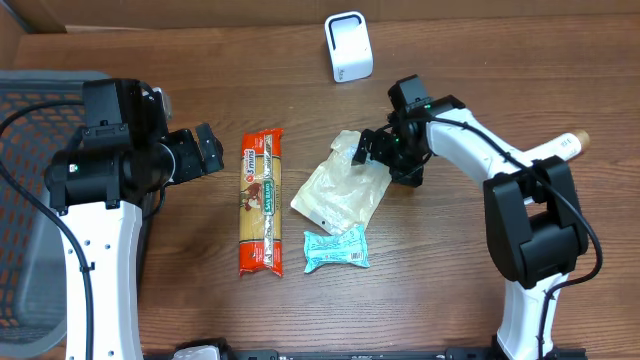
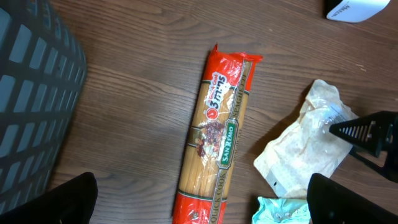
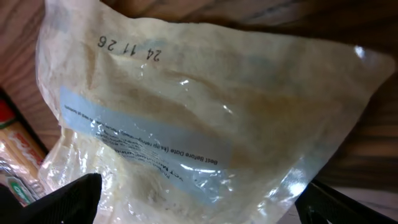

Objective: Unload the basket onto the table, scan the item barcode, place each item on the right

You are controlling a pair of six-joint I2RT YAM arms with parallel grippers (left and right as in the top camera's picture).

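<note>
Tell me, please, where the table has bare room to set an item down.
Bare wood lies between the white scanner and the spaghetti packet, and at the front between the teal packet and the right arm's base. The centre is crowded: spaghetti, clear pouch and teal packet lie close, with the right tool at the pouch.

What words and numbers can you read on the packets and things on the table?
"3 mins": on the pasta packet.
"SAN REMO": on the pasta packet too.
"24 11 26": on the clear bag, upside down in the right wrist view.
"Best Before Date": on the blue strip of the clear bag; the rest of that line is blurred.
Print on the teal packet: too small to read.
Mark on the white scanner: too small to read.
</note>
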